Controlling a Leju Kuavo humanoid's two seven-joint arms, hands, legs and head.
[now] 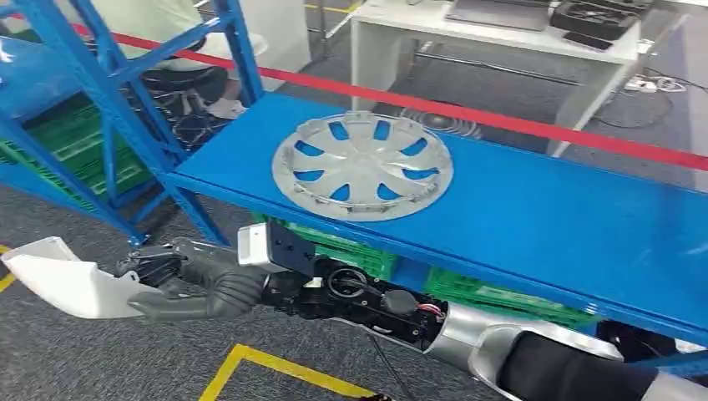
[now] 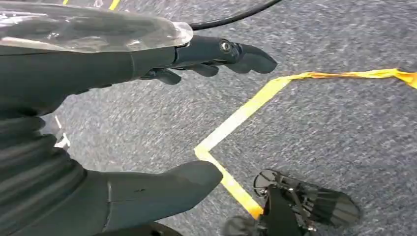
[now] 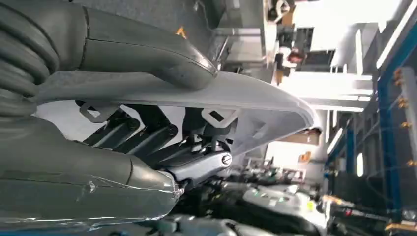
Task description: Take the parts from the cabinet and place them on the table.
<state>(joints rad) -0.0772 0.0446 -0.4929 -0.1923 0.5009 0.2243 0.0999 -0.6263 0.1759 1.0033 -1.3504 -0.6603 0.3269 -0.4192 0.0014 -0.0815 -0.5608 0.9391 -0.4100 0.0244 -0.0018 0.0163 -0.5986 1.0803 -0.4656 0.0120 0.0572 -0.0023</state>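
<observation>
Nearest, along the bottom of the head view, the silver right arm reaches across from lower right to lower left. The right hand grips a white plastic trim panel at lower left, over grey carpet with a yellow floor tape corner below. In the right wrist view the same panel sits clamped: the thick grey thumb lies on its outer face and the dark fingers curl against the inner side, among moulded clip tabs. The part looks like a thin, hollow shell, so I judge it light, fairly stiff along its length but springy at the edges, with a smooth face that could slip. The hold near one end leaves the far tip free to swing, and the clip tabs are likely the fragile points.

The left hand hangs over the carpet and the yellow tape in its wrist view, fingers stretched out and apart from the thumb, holding nothing.

Further back, in the middle of the head view, a grey wheel cover lies flat on the blue shelf of the rack, with green crates on the level below. It too looks like thin moulded plastic: light, wide, awkward for one hand. Its rim or one of its openings seems the best place to hold, since the spokes may flex.

Beyond it a red tape barrier crosses the frame, and at the upper right stands a white table carrying dark equipment.
</observation>
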